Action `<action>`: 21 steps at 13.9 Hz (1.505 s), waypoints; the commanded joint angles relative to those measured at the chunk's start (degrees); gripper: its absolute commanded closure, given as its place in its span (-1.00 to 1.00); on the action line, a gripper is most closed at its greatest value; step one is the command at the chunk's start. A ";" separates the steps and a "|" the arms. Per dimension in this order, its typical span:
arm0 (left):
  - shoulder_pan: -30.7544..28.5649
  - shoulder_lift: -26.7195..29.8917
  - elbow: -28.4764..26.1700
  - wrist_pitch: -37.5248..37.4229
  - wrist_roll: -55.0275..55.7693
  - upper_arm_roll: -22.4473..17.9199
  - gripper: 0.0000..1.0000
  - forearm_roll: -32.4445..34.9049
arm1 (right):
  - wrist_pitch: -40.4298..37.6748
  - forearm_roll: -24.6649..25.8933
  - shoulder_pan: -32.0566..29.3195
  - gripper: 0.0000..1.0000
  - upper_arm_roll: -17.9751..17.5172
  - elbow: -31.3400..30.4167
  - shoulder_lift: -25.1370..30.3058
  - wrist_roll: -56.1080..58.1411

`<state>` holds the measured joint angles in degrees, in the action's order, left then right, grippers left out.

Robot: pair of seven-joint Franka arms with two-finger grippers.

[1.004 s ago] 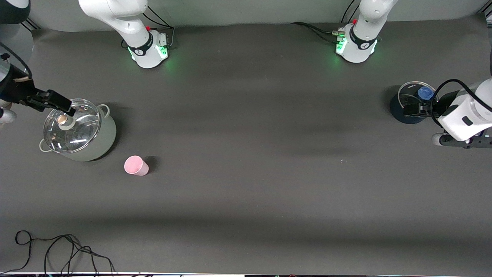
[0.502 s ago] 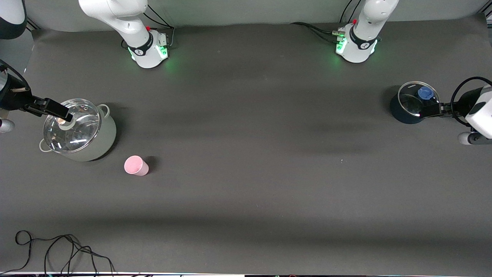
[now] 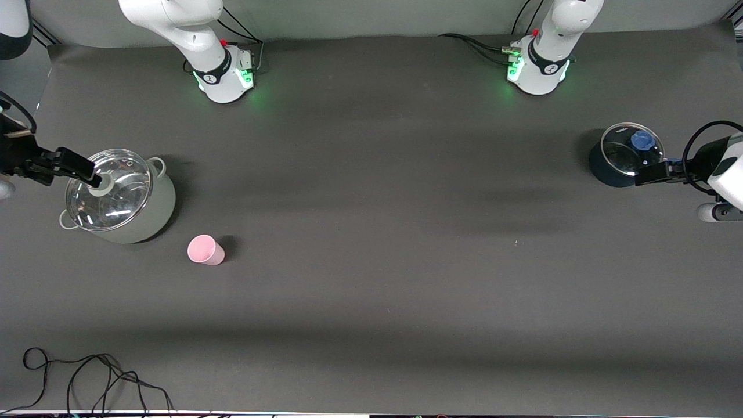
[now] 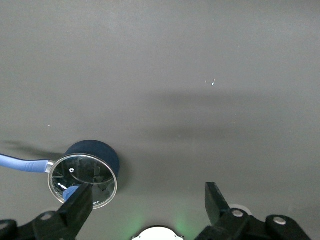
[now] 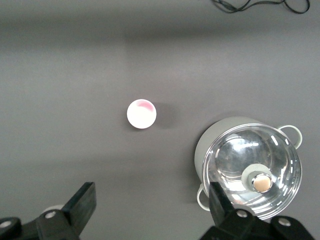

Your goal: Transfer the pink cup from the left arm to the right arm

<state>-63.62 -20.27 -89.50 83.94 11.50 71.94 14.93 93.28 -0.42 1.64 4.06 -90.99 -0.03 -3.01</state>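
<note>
The pink cup (image 3: pixel 204 250) stands upright on the dark mat, beside the grey pot and nearer to the front camera. It also shows in the right wrist view (image 5: pixel 141 113), seen from above with nothing around it. My right gripper (image 3: pixel 86 172) hovers over the grey pot's outer edge at the right arm's end of the table; in its wrist view (image 5: pixel 151 192) it is open and empty. My left gripper (image 3: pixel 645 173) hovers beside the dark blue pot at the left arm's end; in its wrist view (image 4: pixel 148 195) it is open and empty.
A grey pot (image 3: pixel 159 212) with a glass lid stands near the cup; it also shows in the right wrist view (image 5: pixel 210 137). A dark blue pot (image 3: pixel 601 171) with a glass lid and blue knob shows in the left wrist view (image 4: pixel 95 149). A loose black cable (image 3: pixel 87 377) lies at the front corner.
Both grippers have drawn outward toward their own ends of the table, the right one still over the grey pot's lid, the left one off the blue pot. The cup has not moved.
</note>
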 commanded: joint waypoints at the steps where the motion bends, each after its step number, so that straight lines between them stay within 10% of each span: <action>1: 12.33 2.34 2.74 -1.23 -1.22 -12.48 -0.99 -0.07 | -0.56 -0.45 -1.38 -1.00 -0.89 4.50 -0.76 1.08; 5: 23.78 5.76 3.72 -2.11 -3.14 -24.36 -0.99 -2.00 | -1.96 -2.65 -5.68 -1.00 -4.05 4.24 -0.59 1.08; 9: 43.53 13.22 0.49 0.77 -7.72 -49.30 -0.99 -10.08 | -4.24 -2.57 -5.86 -1.00 -4.85 4.24 -0.67 1.17; 15: 65.16 18.77 -5.68 4.56 -7.72 -69.71 -1.00 -12.64 | -8.38 -2.48 -5.77 -1.00 -5.02 4.33 -1.29 1.17; 21: 67.22 19.13 -4.72 4.48 -9.21 -71.59 -1.00 -15.72 | -8.38 -2.30 -5.25 -1.00 -4.94 5.47 -2.52 1.17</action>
<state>2.52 -2.63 -93.27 87.72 4.06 1.66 0.22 86.08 -1.89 -3.25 -0.59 -87.65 -1.33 -3.01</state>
